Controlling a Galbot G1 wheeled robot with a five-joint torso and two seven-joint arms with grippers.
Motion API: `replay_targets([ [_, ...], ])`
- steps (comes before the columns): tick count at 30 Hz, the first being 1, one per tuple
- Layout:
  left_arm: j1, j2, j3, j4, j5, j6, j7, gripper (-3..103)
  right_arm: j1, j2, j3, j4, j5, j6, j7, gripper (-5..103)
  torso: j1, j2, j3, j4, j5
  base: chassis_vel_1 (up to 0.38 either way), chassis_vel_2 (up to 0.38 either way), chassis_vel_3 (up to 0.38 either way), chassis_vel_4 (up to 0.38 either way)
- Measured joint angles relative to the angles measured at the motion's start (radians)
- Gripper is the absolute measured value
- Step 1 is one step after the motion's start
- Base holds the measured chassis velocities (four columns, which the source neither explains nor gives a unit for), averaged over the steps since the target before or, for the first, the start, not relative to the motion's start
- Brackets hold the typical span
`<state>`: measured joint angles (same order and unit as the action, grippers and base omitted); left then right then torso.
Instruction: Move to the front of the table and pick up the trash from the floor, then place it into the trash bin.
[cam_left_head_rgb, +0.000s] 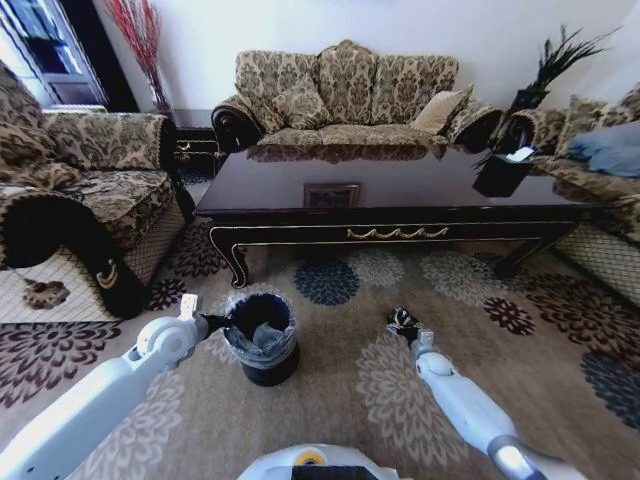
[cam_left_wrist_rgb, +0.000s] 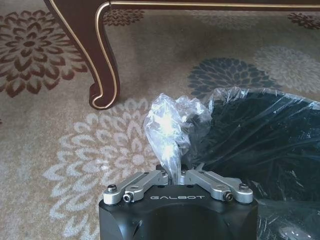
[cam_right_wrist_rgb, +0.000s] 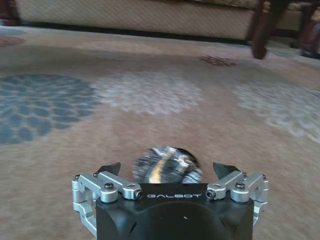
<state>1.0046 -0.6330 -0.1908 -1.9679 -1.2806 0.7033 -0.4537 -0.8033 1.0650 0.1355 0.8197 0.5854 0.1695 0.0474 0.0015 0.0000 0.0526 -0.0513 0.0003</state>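
Two tools are at work, and we take them left to right. Our left tool (cam_left_wrist_rgb: 177, 176) sits just beside the bin (cam_left_head_rgb: 262, 340), its fingers pinched closed on a puff of the clear liner (cam_left_wrist_rgb: 170, 125) at the bin's near-left rim. We judge that this grip is there to steady the light bin and keep its mouth open and still while the other arm brings something over. The bin stands on the carpet (cam_left_head_rgb: 330, 400) in front of the table's left leg (cam_left_wrist_rgb: 102, 65), well short of the tabletop's (cam_left_head_rgb: 400, 180) front edge, so nothing overhangs its mouth.

Our right tool (cam_right_wrist_rgb: 170, 172) hangs low over the carpet, to the right of the bin and apart from it. In the right wrist view its fingers are spread wide, with a crumpled silvery foil ball (cam_right_wrist_rgb: 167, 167) lying between them; we cannot tell whether the ball rests on the carpet or touches the tool. The wide spread looks meant to straddle the ball before closing.

By our count: one bin, one liner, one foil ball between the fingers, one table with two front legs in sight. Something pale lies inside the bin, too dim to name. On the tabletop's far right corner stands one small dark box (cam_left_head_rgb: 503, 172) with a white tip.
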Motion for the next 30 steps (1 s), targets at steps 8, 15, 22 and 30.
replay_targets([
  [8,-0.002,-0.002,0.000,0.001,0.001,0.000,0.003,3,0.055,0.033,0.033,-0.109,-0.022,-0.013,0.010,100,0.000,0.000,0.000,0.0003,-0.0003,-0.002,-0.019,-0.005,0.004],
  [15,0.002,-0.002,0.001,0.001,0.004,0.000,0.004,3,0.047,0.050,0.045,-0.122,-0.030,-0.014,-0.005,97,0.000,0.000,0.000,0.0000,-0.0004,0.000,0.000,0.000,0.000],
  [22,0.003,0.002,0.002,-0.004,0.005,0.000,0.004,3,0.059,0.069,0.048,-0.134,-0.028,-0.016,-0.008,98,0.000,0.000,0.000,0.0001,-0.0003,0.000,0.000,0.000,0.000],
  [30,0.008,0.010,0.001,-0.018,0.003,0.000,0.000,3,0.103,0.106,0.068,-0.162,0.014,-0.042,-0.007,100,0.000,0.000,0.000,0.0005,-0.0004,0.000,0.000,0.000,0.000],
])
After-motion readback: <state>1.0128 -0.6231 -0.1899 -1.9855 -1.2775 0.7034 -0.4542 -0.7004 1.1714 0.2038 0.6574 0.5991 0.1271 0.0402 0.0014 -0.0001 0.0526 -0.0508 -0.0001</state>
